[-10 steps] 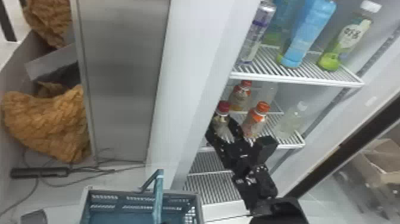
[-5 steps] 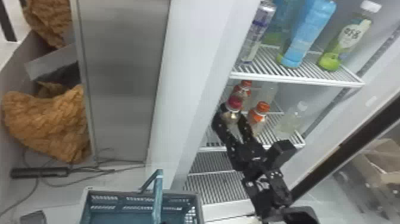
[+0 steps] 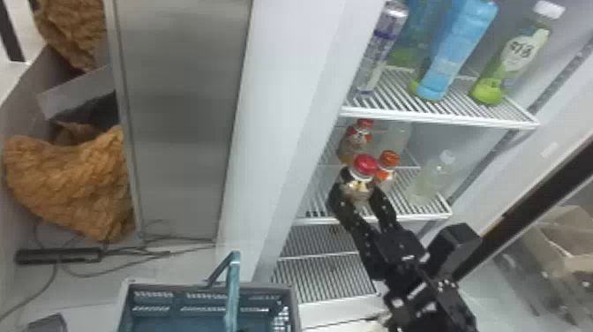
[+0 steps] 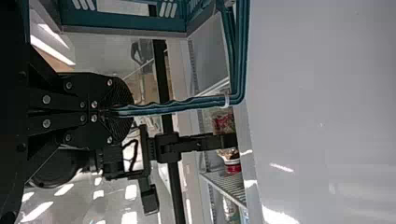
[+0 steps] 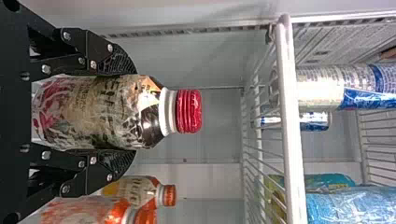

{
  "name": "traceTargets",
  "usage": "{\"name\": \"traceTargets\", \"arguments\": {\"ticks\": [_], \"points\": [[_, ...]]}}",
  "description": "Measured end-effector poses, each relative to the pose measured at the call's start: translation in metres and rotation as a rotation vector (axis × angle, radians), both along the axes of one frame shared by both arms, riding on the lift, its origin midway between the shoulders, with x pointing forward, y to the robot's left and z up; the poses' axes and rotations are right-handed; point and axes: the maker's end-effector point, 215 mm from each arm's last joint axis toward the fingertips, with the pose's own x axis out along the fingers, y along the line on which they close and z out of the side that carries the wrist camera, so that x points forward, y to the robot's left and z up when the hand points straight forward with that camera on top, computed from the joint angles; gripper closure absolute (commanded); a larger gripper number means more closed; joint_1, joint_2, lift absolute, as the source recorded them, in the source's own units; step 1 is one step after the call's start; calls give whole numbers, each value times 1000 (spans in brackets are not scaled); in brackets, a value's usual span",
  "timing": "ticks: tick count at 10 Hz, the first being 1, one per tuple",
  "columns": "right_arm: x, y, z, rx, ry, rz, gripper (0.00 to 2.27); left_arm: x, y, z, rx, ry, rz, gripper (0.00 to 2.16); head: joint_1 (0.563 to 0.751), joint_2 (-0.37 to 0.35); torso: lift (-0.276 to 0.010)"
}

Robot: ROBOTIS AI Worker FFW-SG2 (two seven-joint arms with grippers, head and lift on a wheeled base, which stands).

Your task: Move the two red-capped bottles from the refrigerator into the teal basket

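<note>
The right fingers (image 5: 117, 61) grasp the upright red-capped bottle (image 5: 102, 112) by its body inside the refrigerator (image 3: 441, 119), likely for a steady carry, while the left fingers (image 4: 119, 89) clench the handle (image 4: 168, 107) of the teal basket (image 3: 212, 286), near left, presumably bracing it for loading.

higher up, the way is barred by the upper shelf (image 3: 441, 119). beside the red-capped bottle (image 3: 358, 187), room is narrowed by an orange-capped bottle (image 3: 384, 174); a gap is left between that and the pale bottle (image 3: 427, 183). the teal basket (image 3: 176, 288) stands in the open, in front of the fridge; its opening is crossed by the handle (image 3: 232, 287), with room left on both sides.
</note>
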Motion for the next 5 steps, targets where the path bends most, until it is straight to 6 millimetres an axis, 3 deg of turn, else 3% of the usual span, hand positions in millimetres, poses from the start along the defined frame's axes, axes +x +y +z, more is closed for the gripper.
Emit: {"name": "traceTargets", "arguments": {"ticks": [5], "points": [[-55,19,-9,-10,137,95,713,-2,0,0,1,0,-6,1157,695,-350,-224]]}}
